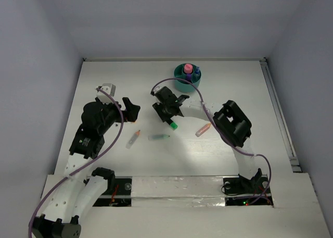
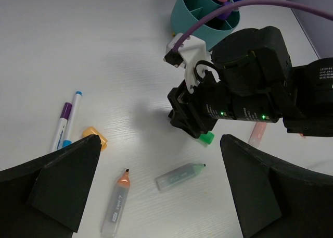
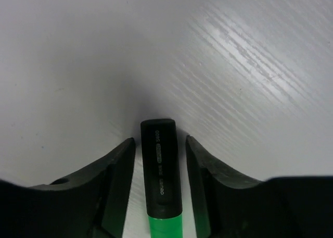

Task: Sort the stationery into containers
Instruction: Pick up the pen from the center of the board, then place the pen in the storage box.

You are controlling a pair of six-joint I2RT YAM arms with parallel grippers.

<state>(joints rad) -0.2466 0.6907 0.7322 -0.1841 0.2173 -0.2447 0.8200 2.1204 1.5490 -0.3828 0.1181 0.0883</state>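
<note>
A black highlighter with a green end (image 3: pixel 161 160) lies on the white table between the fingers (image 3: pixel 118 167) of my right gripper (image 3: pixel 160 144). The jaws stand open, with a narrow gap on each side of the highlighter. From above, that gripper (image 1: pixel 169 121) is just in front of the round teal container (image 1: pixel 178 79), which holds pink, purple and blue items. My left gripper (image 2: pixel 158 144) hangs wide open above an orange-tipped highlighter (image 2: pixel 116 204) and a green-tipped one (image 2: pixel 181 176), holding nothing.
A small orange cap (image 2: pixel 95 136) and two thin pens, purple (image 2: pixel 63 119) and blue (image 2: pixel 74 105), lie to the left. A pinkish highlighter (image 1: pixel 203 129) rests right of the right gripper. The right arm's purple cable arcs over the teal container (image 2: pixel 195 14).
</note>
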